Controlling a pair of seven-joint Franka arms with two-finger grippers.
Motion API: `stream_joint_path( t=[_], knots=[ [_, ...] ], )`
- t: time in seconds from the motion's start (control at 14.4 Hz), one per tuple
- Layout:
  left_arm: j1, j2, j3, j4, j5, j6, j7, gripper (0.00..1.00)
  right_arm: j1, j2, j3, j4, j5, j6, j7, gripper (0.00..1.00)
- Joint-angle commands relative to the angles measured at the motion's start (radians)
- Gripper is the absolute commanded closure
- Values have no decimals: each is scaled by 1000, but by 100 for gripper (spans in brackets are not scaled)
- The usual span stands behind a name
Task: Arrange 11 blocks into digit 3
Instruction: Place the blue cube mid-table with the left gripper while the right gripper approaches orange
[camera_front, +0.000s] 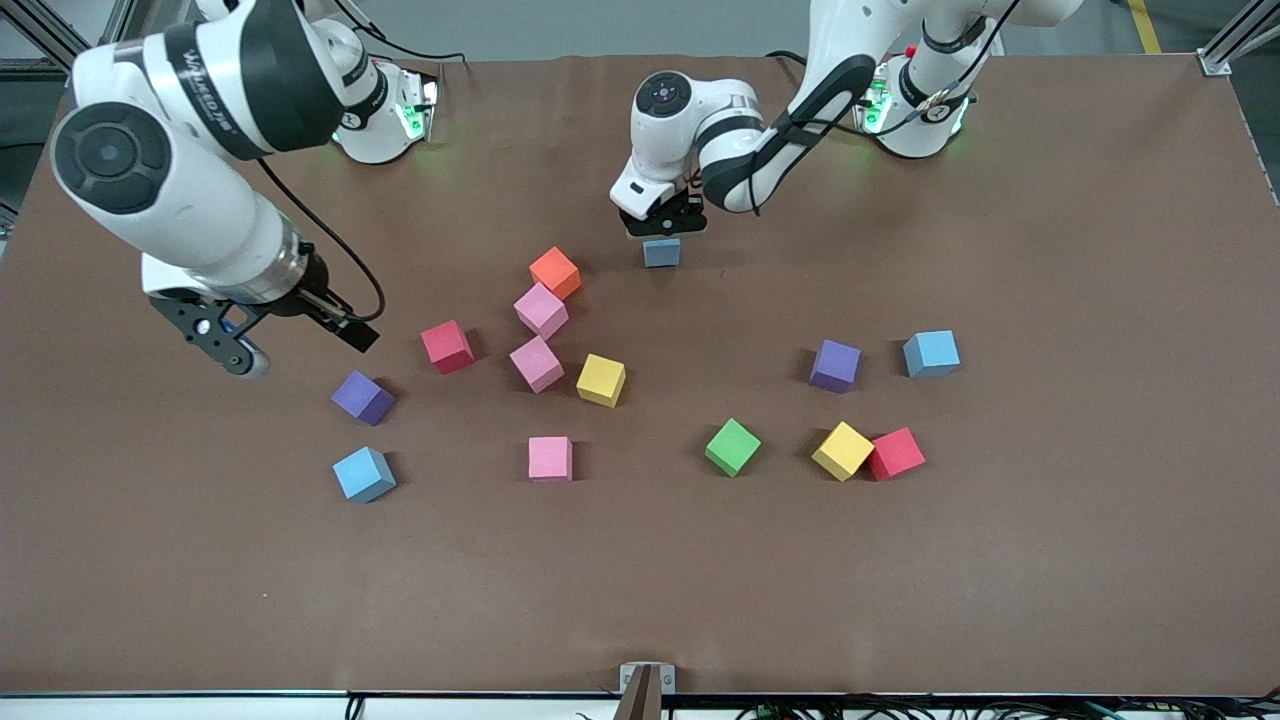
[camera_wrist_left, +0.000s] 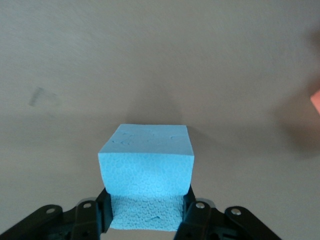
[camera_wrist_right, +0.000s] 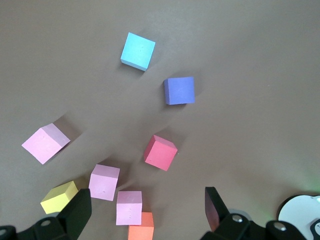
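My left gripper (camera_front: 662, 228) is shut on a light blue block (camera_front: 661, 252) (camera_wrist_left: 145, 160), low over the table's middle, beside an orange block (camera_front: 555, 272). Whether that block touches the table I cannot tell. The left wrist view shows the black fingers (camera_wrist_left: 196, 216) squeezing its two sides. Several more blocks lie scattered singly: pink (camera_front: 541, 310), red (camera_front: 447, 346), yellow (camera_front: 601, 380), green (camera_front: 733, 447), purple (camera_front: 362, 397). No digit 3 shape is in view. My right gripper (camera_front: 300, 347) (camera_wrist_right: 147, 210) hangs open and holds nothing, above the table beside the purple block.
Toward the left arm's end lie a purple block (camera_front: 835, 365), a light blue one (camera_front: 931, 353), and a yellow one (camera_front: 843, 451) touching a red one (camera_front: 896, 453). A light blue block (camera_front: 364, 474) and a pink one (camera_front: 550, 459) sit nearer the camera. Brown table (camera_front: 1050, 250).
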Motion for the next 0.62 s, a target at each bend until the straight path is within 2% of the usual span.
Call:
stream_joint_path(
  t=[0.0,0.42,0.56],
  knots=[
    [-39,47,3,53,25,-19,1,66,21,0,-16,-8,10,13,14,0],
    [-74,107,5,132,25,-40,4,65,48,-4,-14,-86,10,34,18,0],
    [-79,118,6,160,25,-62,4,62,56,-10,-14,-131,22,73,21,0]
  ],
)
